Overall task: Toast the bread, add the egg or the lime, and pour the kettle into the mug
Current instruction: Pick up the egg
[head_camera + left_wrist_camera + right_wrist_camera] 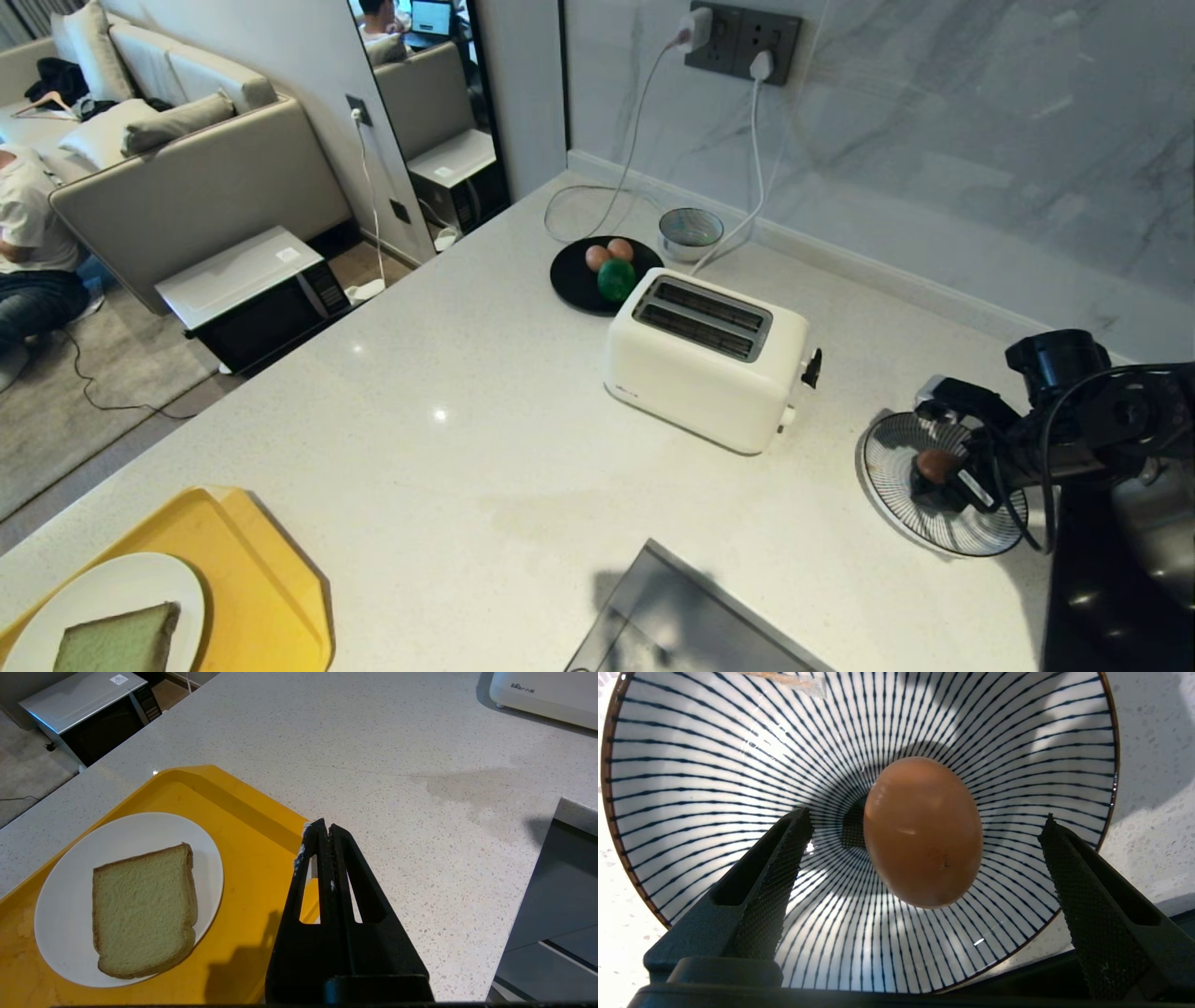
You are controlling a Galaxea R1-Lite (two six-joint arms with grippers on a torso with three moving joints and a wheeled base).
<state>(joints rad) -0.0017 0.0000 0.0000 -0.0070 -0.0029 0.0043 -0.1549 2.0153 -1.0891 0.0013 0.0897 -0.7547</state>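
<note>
One smooth pinkish-brown egg (923,830) lies in striped bowl (691,774).

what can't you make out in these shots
- Kettle and mug: in no view.
- Bread: head view's bottom edge cuts it off; whole only in the left wrist view.
- Striped bowl: its right side sits behind the right gripper in the head view.
- Toaster slots: too dark to see inside.
- Small bowl behind the black plate: contents unclear.
</note>
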